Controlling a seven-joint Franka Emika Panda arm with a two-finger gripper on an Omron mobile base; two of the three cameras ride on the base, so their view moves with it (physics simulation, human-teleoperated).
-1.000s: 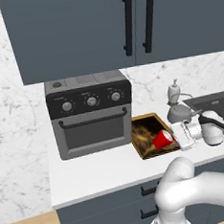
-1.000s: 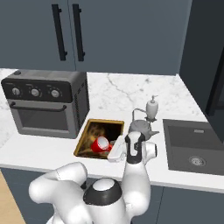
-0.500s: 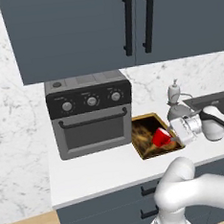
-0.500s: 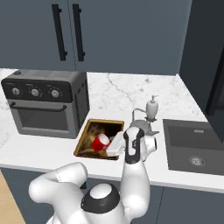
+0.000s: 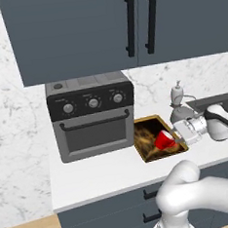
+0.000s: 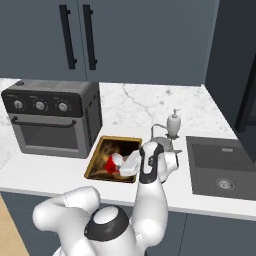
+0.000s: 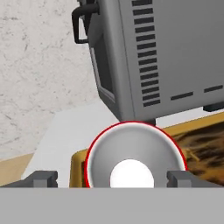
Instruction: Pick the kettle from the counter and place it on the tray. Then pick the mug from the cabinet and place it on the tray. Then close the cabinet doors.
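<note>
The red mug (image 5: 163,140) (image 6: 112,163) rests on the tray (image 5: 149,152) (image 6: 102,154), tipped so its white inside faces my hand (image 7: 132,158). My gripper (image 5: 177,135) (image 6: 129,166) (image 7: 111,178) is open, with one fingertip (image 7: 42,177) well clear of the rim and the other close against it. The grey kettle (image 5: 180,114) (image 6: 161,142) stands just right of the tray, partly hidden behind my hand. Above the counter (image 5: 101,173) (image 6: 45,172), the cabinet doors (image 5: 128,26) (image 6: 75,37) are shut.
A grey toaster oven (image 5: 92,118) (image 6: 50,117) (image 7: 166,57) stands directly left of the tray. A white soap dispenser (image 5: 177,93) (image 6: 173,122) is behind the kettle. The black sink (image 6: 225,167) lies to the right.
The jaws have spread slightly wider around the mug. The hand has risen a little; mug, tray and kettle stay where they were.
</note>
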